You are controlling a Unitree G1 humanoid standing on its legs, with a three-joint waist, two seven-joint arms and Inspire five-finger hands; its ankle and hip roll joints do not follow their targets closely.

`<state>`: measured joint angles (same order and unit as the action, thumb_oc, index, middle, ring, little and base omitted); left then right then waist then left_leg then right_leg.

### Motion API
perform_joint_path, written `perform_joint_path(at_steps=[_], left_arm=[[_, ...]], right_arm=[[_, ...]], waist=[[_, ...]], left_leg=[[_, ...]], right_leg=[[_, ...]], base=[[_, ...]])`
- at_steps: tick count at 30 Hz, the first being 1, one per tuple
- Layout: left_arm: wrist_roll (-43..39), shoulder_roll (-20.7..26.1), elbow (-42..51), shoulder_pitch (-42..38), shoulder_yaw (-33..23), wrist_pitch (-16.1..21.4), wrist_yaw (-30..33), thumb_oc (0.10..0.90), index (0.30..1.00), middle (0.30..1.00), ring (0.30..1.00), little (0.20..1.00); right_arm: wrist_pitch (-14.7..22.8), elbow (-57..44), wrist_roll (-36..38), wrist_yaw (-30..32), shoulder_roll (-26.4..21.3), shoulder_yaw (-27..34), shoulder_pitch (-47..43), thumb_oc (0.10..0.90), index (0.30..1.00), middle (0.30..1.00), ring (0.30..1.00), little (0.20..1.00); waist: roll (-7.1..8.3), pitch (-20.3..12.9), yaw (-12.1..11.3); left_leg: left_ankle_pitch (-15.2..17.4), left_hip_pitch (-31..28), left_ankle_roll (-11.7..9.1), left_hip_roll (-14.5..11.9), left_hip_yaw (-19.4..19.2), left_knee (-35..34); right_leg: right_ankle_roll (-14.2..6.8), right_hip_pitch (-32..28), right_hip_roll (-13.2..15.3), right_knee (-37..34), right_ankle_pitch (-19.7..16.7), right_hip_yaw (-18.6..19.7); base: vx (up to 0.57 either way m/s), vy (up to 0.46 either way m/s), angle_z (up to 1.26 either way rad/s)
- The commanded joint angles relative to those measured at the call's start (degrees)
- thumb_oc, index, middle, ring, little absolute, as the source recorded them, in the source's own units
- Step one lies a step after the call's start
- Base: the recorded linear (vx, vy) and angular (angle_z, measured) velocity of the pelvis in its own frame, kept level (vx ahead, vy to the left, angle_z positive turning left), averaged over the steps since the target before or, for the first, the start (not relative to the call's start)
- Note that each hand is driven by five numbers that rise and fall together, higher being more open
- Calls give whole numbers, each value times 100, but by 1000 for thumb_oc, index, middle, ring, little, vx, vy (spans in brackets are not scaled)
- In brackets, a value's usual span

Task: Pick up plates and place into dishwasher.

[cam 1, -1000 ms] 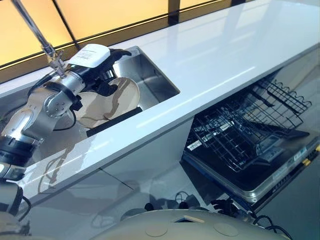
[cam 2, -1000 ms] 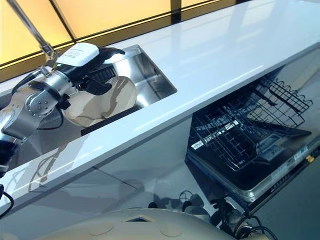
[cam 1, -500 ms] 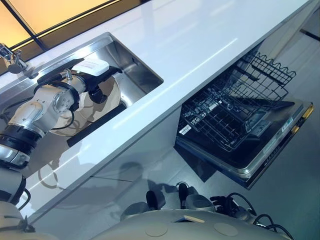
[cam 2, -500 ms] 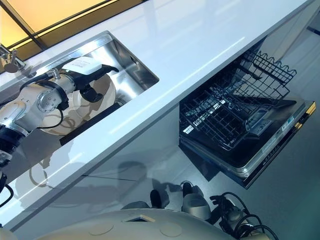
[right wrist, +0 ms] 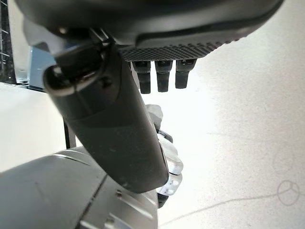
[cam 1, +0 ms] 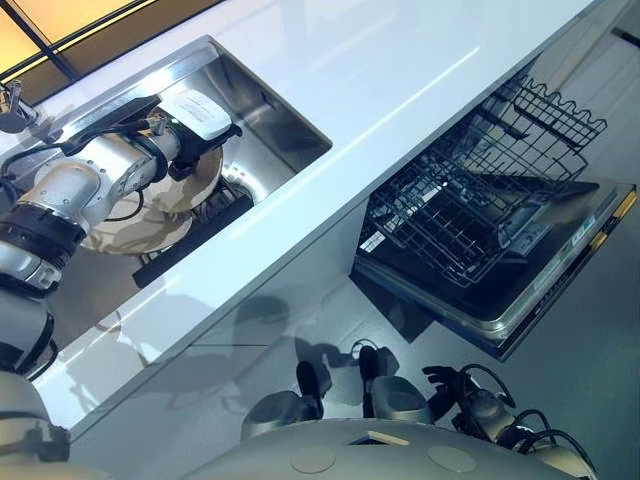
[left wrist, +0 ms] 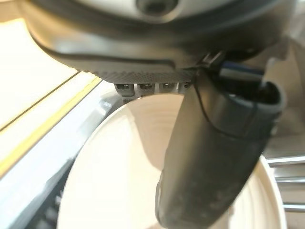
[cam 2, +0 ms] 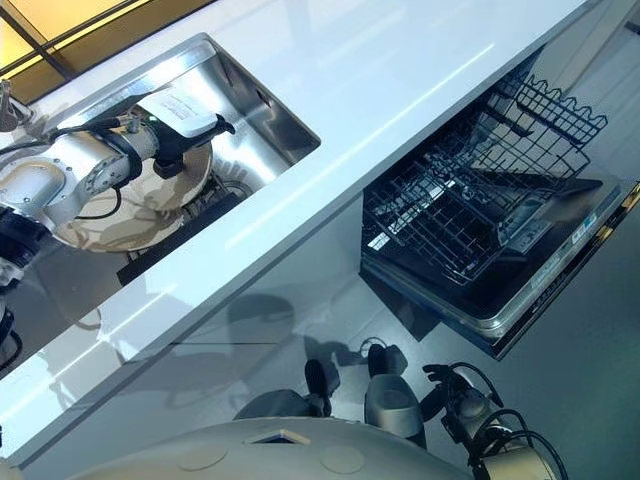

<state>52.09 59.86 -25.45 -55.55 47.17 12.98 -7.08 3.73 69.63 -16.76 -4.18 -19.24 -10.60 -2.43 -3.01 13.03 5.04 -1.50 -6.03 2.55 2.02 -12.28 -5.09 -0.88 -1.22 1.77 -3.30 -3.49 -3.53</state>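
Observation:
A cream plate (cam 1: 130, 225) stands tilted in the steel sink (cam 1: 270, 110), leaning by a black rack strip. My left hand (cam 1: 195, 125) reaches down into the sink and is open at the plate's upper rim. In the left wrist view the thumb (left wrist: 214, 157) lies across the plate's face (left wrist: 119, 167) and the fingers hook behind its edge. My right hand (right wrist: 109, 119) hangs low over pale floor, open and holding nothing. The dishwasher (cam 1: 560, 270) stands open at the right with its wire rack (cam 1: 470, 215) pulled out and bare.
A long white countertop (cam 1: 400, 60) runs between the sink and the dishwasher. A faucet (cam 1: 10, 105) stands at the sink's far left. The lowered dishwasher door juts out into the floor space below the counter.
The camera has swung and dropped, so the whole scene has shifted. My left hand is still open at the plate, which now sits a little farther from the sink's right wall.

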Motion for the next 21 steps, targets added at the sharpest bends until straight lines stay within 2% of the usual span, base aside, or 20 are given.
perform_joint_path(at_steps=[1,2,5,9,10,12,16,17,19,21], left_arm=[[615,256,-137,-1045,-43,-230,965,306,476,476,476,406],[704,263,-82,-1073,-28,-252,1022,232,413,413,413,332],[1047,342,109,-1174,24,-330,1188,152,345,345,345,252],[1197,457,315,-1182,9,-415,1184,226,408,408,408,326],[1217,485,357,-1170,0,-444,1181,273,448,448,448,373],[1191,546,418,-1171,5,-515,1135,232,413,413,413,332],[1238,713,473,-1028,-100,-558,1146,273,448,448,448,373],[1236,754,479,-982,-144,-582,1152,243,422,422,422,343],[1218,800,486,-926,-197,-631,1178,243,422,422,422,343],[1111,875,560,-881,-276,-696,1139,204,389,389,389,304]], right_arm=[[106,132,257,-6,-277,-192,-175,800,900,900,900,900],[106,148,254,-4,-275,-191,-188,800,900,900,900,900],[117,224,238,6,-269,-196,-243,800,900,900,900,900],[151,293,219,26,-245,-179,-273,800,900,900,900,900],[148,295,215,25,-241,-185,-283,800,900,900,900,900],[140,304,221,15,-231,-193,-295,800,900,900,900,900],[107,324,202,-8,-220,-177,-311,800,900,900,900,900],[95,338,199,-2,-212,-174,-319,800,900,900,900,900],[81,354,210,13,-202,-175,-321,800,900,900,900,900],[91,364,238,3,-212,-155,-325,800,900,900,900,900]], waist=[[-127,-185,132],[-135,-191,127],[-178,-245,91],[-223,-324,43],[-235,-341,29],[-253,-368,9],[-276,-424,-48],[-284,-441,-66],[-289,-460,-86],[-290,-477,-110]], left_leg=[[604,262,390,438,47,623],[601,256,388,440,50,614],[581,221,367,444,70,549],[545,163,342,442,104,447],[532,147,335,438,117,418],[527,114,324,429,132,385],[518,75,300,408,165,349],[512,65,296,406,184,334],[505,48,283,403,213,318],[510,27,277,401,248,297]], right_leg=[[-543,615,151,804,245,8],[-540,612,150,804,255,3],[-535,582,137,784,293,-26],[-535,531,124,751,340,-82],[-534,515,116,739,361,-91],[-536,490,103,723,383,-118],[-533,408,70,691,454,-163],[-528,377,55,668,482,-169],[-526,323,40,628,498,-186],[-523,271,26,589,517,-202]], base=[[-42,7,-1],[-46,7,-2],[-51,0,0],[-47,-15,4],[-49,-26,4],[-48,-34,2],[-43,-36,1],[-38,-41,7],[-35,-41,8],[-38,-43,10]])
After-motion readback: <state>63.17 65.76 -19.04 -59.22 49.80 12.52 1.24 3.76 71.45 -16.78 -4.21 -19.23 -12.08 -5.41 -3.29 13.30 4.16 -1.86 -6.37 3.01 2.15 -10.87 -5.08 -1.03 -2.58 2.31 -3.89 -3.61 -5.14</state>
